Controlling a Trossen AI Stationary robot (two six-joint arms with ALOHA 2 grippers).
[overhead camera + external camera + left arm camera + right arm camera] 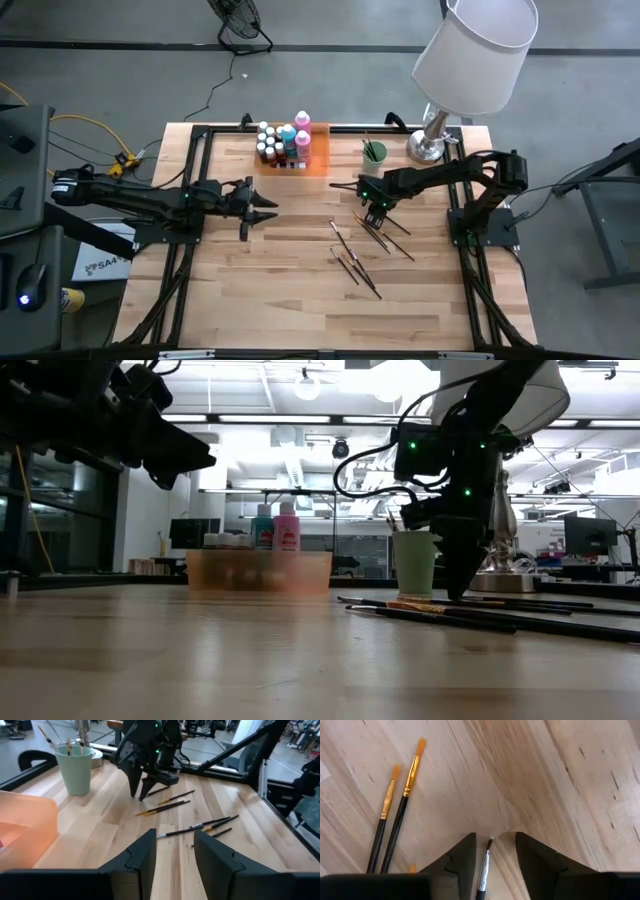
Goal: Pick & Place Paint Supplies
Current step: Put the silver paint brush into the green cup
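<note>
Down on the worktop [300, 300], my right end effector [493, 851] stands with its tips touching the wood, a thin brush [484, 870] lying between the fingers [460, 857], which straddle it with a gap on each side. They do not pinch it yet. Just beside it lie two orange-tipped brushes [400, 815] side by side. From above, this end effector [376, 211] sits over the upper end of the scattered brushes [355, 262], which fan out across the middle of the worktop.

My left end effector [262, 208] hangs above the worktop on the left, well apart from the brushes, fingers [142, 857] spread and holding nothing; past them I see the other arm among the brushes [197, 826].

Farther back stands the green cup [374, 153] with a few brushes upright in it, near my right arm. Beside it, to the left, the orange tray [318, 160] holds the paint bottles [284, 143], two pink ones and a blue one taller than the rest.

At the far right corner stands a lamp [470, 60]
</note>
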